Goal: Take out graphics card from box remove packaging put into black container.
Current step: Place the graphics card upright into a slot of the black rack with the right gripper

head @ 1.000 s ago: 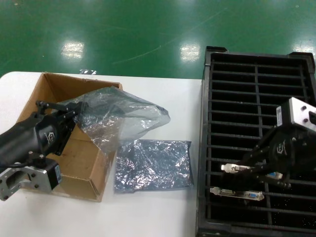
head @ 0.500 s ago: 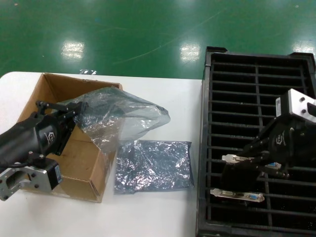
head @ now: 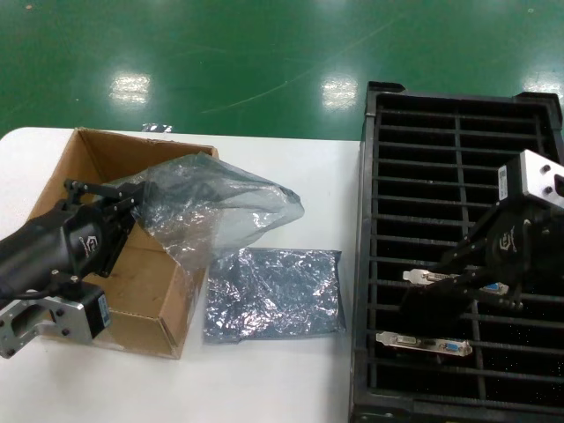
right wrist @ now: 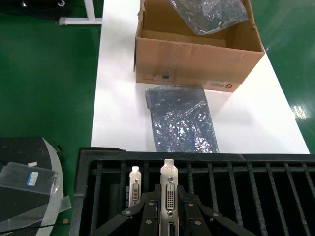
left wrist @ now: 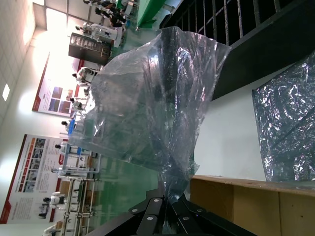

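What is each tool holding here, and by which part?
Left tool pinches the empty packaging by one edge, over the box. Right tool clamps a graphics card near its bracket end, above the black container.

The head camera looked down from above at the whole white table (head: pixel 282 388). The left wrist camera sat very close behind a crinkly see-through plastic bag (left wrist: pixel 157 103) and faced right, toward the big black ribbed plastic tray (left wrist: pixel 256 34). The right wrist camera sat low over that tray (right wrist: pixel 197 172) and faced left, toward the brown cardboard box (right wrist: pixel 197 54). All three views showed the flat shiny silver-grey bag (head: pixel 273 293) lying between box and tray.
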Tool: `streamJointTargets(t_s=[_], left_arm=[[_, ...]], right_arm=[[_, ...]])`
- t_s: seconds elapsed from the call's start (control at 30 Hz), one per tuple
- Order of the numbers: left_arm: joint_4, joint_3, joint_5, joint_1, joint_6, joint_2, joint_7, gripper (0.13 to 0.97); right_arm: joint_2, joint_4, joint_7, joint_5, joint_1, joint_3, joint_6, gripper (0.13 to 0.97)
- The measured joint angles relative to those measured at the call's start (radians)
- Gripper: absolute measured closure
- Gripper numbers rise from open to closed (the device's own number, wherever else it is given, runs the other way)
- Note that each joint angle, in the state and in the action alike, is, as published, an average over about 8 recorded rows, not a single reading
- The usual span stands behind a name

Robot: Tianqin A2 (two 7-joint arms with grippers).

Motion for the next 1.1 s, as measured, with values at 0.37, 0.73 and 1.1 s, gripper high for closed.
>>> streamJointTargets(t_s=[0.37, 0.73, 1.1], left_arm=[[0.0, 0.0, 0.0, 0.0, 0.0, 0.0, 0.0, 0.959], [0.0, 0.0, 0.0, 0.0, 0.0, 0.0, 0.0, 0.959], [0.0, 0.0, 0.0, 0.0, 0.0, 0.0, 0.0, 0.959]], right_arm=[[-0.005, -0.004, -0.011, -0.003, -0.022, 0.0, 0.0, 0.906], [-0.032, -0.051, -0.053, -0.017, -0.049, 0.005, 0.011, 0.906], [-0.074, -0.142, -0.114, -0.052, -0.064, 0.003, 0.043, 0.906]])
